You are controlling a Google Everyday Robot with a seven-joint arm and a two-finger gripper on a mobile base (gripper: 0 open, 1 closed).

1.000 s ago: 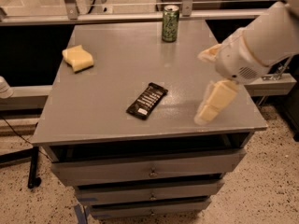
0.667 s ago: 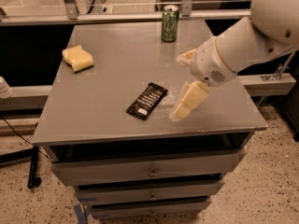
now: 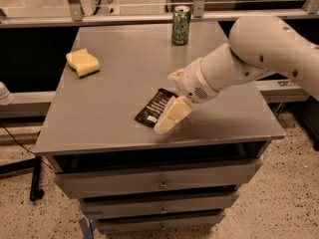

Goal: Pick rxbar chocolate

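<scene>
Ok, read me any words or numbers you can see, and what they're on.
Nothing is legible.
rxbar chocolate: rows of white lettering, too blurred to read.
green can: markings too blurred to read.
hand, over the bar's right end: no text.

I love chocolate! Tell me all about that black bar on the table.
The rxbar chocolate is a slim, flat bar in a glossy black wrapper with white lettering. It lies slanted near the front of the grey table. The open claw is over its right side; whether they touch is unclear.
</scene>
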